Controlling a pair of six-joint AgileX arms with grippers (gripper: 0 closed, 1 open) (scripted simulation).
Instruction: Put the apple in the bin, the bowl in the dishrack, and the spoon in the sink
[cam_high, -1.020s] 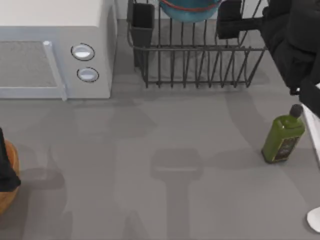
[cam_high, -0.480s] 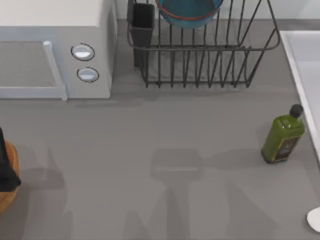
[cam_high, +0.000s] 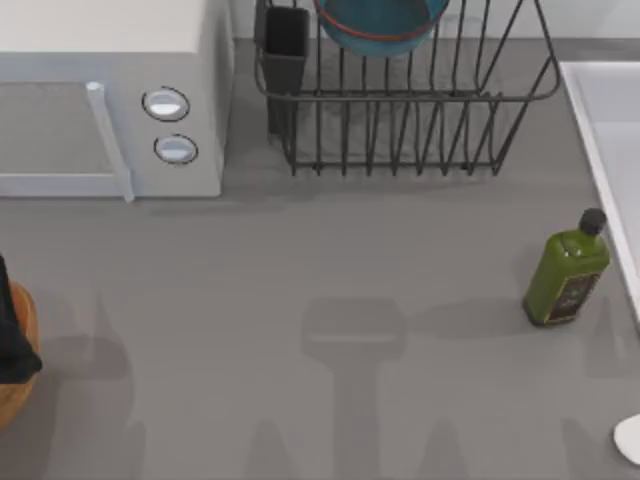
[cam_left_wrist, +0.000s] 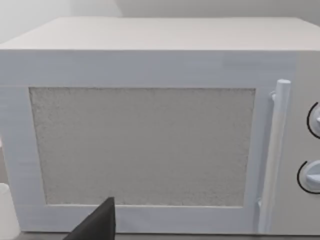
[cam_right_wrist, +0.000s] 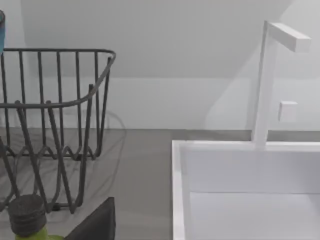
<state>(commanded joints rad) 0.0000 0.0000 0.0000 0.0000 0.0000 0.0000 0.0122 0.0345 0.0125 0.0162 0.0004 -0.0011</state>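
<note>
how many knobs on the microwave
2. Both sit on the right end of the microwave front, one knob directly above the other knob, just right of the door handle.

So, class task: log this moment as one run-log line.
bowl: in dishrack | spoon: on table, right edge | sink: no spoon | left arm: over bin

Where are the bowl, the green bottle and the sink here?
bowl (cam_high: 378, 22): top view, on its teal inside, in the rack.
green bottle (cam_high: 566, 274): top view, on its body.
sink (cam_right_wrist: 178, 195): right wrist view, on its raised white rim.
</note>
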